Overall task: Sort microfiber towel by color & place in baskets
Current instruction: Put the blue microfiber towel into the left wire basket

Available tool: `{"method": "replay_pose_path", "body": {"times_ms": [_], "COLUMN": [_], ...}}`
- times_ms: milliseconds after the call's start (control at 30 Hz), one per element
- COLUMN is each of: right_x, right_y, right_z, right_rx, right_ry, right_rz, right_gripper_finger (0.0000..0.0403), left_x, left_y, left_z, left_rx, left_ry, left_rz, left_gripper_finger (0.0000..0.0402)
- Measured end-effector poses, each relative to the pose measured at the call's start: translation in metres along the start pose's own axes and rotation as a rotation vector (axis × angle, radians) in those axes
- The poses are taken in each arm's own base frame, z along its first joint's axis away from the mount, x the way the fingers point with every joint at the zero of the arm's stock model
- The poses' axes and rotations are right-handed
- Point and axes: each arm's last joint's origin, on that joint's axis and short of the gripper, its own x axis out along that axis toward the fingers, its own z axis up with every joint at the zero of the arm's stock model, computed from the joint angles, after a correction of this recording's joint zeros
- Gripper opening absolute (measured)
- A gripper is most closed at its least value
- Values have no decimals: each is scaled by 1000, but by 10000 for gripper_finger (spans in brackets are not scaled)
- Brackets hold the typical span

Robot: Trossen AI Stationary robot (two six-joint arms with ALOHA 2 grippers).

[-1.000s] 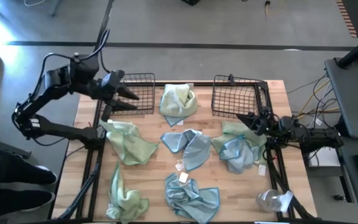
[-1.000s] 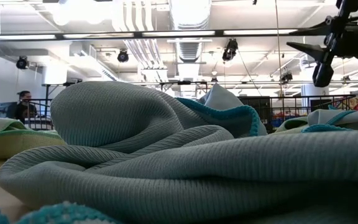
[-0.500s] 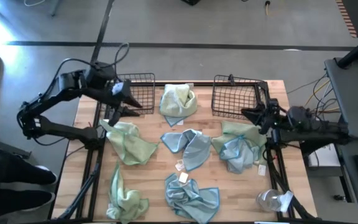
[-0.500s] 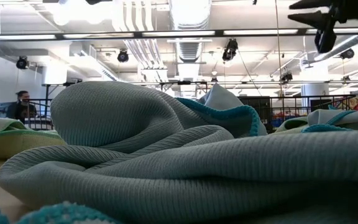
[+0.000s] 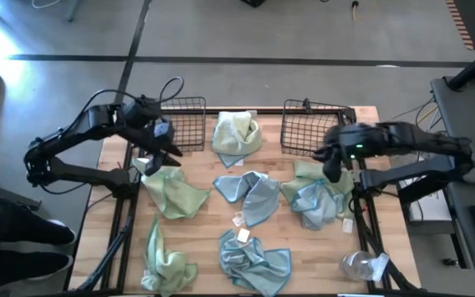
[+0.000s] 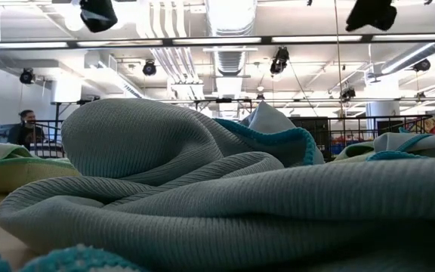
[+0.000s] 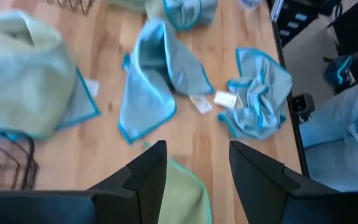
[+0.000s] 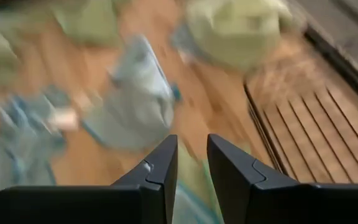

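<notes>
High view shows both baskets [image 5: 184,120] empty. Left gripper [image 5: 165,153] and right gripper [image 5: 330,162] hang open over towels [image 5: 250,194], ready to grab one each.

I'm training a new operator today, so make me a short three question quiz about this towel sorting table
1. True or false: both baskets hold no towel.
2. What lies between the baskets? A) green towel B) blue towel C) plastic wrapper
3. Over which towel does each gripper hover?

Key
1. True; both show only bare wire.
2. A, the green towel.
3. The left gripper, fingers apart and empty, hovers over the flat green towel; the right gripper, also empty, over the blue and green heap.
</notes>
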Motion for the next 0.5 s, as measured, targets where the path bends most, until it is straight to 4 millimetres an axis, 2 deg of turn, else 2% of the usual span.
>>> {"method": "replay_pose_path", "body": {"times_ms": [167, 500], "right_x": [0, 19], "right_y": [6, 12], "right_z": [14, 24], "right_rx": [-10, 11], "right_ry": [175, 290], "right_rz": [-70, -124], "right_gripper_finger": [82, 82], "left_x": [5, 34], "left_y": [2, 14], "left_z": [-8, -28], "left_rx": [-35, 38], "left_ry": [61, 142], "left_rz": [-4, -16], "left_gripper_finger": [159, 159]}}
